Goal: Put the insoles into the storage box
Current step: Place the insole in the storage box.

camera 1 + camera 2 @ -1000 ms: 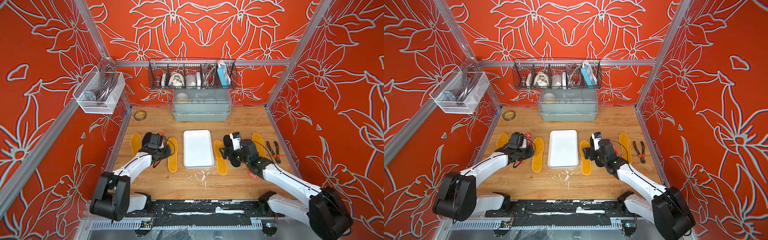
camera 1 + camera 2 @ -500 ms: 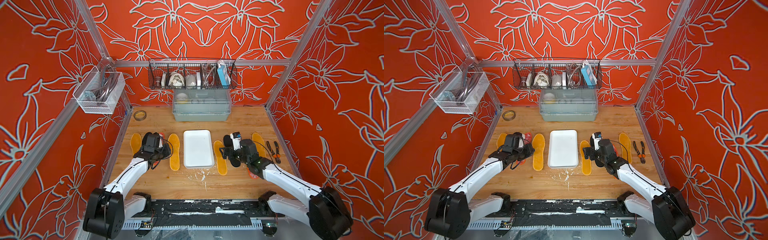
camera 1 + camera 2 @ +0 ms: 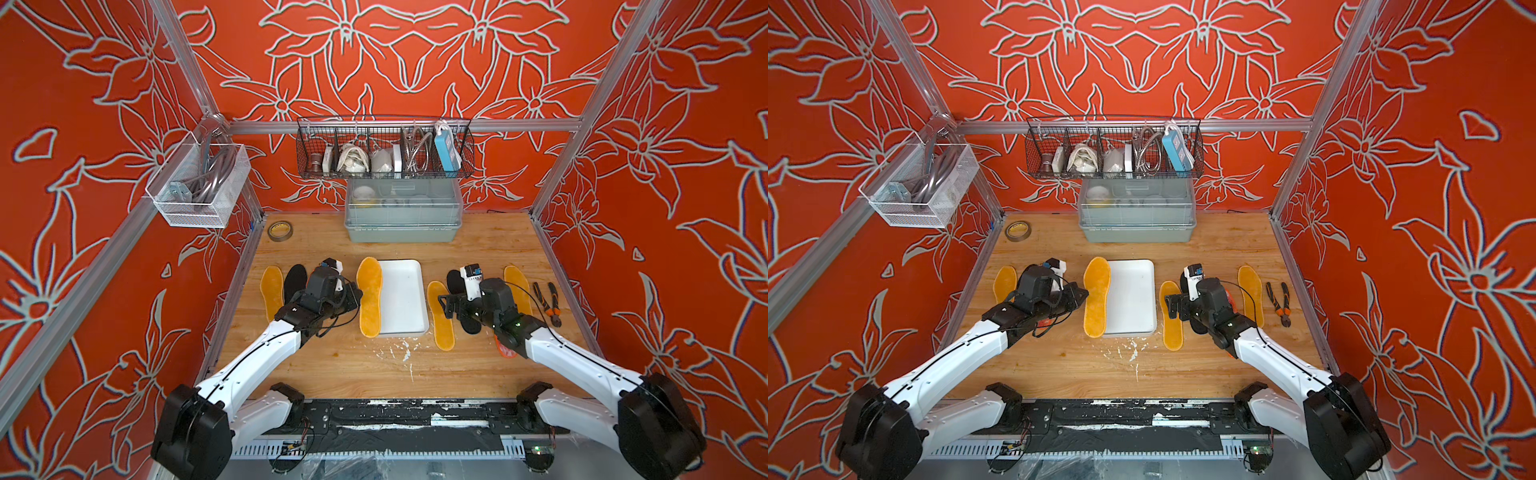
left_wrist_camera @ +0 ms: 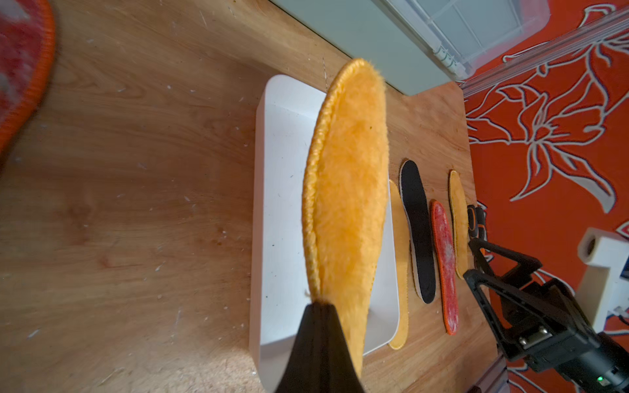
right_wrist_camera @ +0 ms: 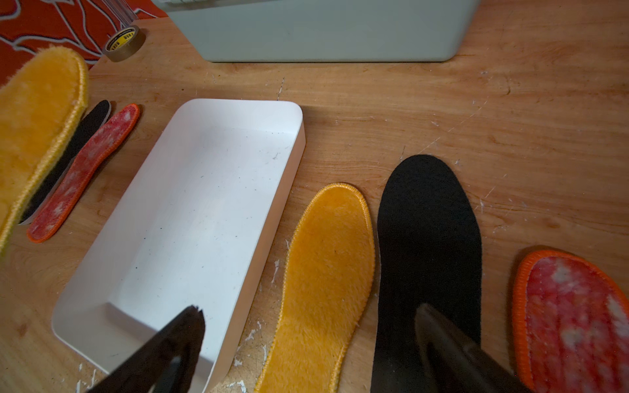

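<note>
One amber insole hangs over storage box edge.

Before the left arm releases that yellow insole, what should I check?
1. Grip: left gripper shut on the edge of the held yellow insole: ok.
2. Held insole over the storage box: cannot tell. Both top views put it along the rim nearest the left arm; the left wrist view puts it over the inside.
3. Box interior free: ok, nothing inside.
4. Right gripper clear of the box: ok. It is open, above the lying yellow insole and black insole beside the box.
5. Pliers out of the way: ok, at the table's edge.
</note>
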Action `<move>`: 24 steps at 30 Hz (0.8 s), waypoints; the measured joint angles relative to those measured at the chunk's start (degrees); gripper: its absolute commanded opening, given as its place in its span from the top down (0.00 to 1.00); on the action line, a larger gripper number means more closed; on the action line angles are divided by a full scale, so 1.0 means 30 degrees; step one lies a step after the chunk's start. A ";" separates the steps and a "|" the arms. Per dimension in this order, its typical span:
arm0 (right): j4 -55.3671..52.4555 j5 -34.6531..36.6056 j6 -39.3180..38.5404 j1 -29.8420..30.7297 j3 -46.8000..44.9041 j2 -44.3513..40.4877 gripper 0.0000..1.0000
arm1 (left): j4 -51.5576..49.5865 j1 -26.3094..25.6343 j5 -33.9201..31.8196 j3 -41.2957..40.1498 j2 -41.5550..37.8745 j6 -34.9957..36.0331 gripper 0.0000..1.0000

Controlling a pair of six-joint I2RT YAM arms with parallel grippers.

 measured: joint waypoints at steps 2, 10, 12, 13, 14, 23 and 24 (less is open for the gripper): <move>0.0000 0.0000 0.0000 0.0000 0.0000 0.0007 0.00 | 0.0605 -0.0597 -0.0401 0.0197 0.0954 -0.0284 1.00; 0.0000 0.0007 -0.0007 0.0000 -0.0022 -0.0022 0.00 | 0.2142 -0.1530 -0.1253 0.1268 0.4131 -0.0612 1.00; 0.0000 0.0007 -0.0007 0.0000 -0.0044 -0.0066 0.00 | 0.2390 -0.1588 -0.1406 0.1464 0.4656 -0.0612 1.00; 0.0000 0.0007 -0.0007 0.0000 -0.0051 -0.0087 0.00 | 0.2499 -0.1596 -0.1472 0.1530 0.4903 -0.0605 1.00; -0.0007 0.0007 -0.0007 0.0000 -0.0066 -0.0117 0.00 | 0.2565 -0.1603 -0.1530 0.1566 0.5122 -0.0597 1.00; -0.0007 0.0007 -0.0007 0.0000 -0.0095 -0.0189 0.00 | 0.2812 -0.1603 -0.1843 0.1698 0.7286 -0.0437 1.00; -0.0007 0.0007 -0.0007 0.0000 -0.0095 -0.0189 0.00 | 0.2834 -0.1603 -0.1865 0.1749 0.7497 -0.0401 1.00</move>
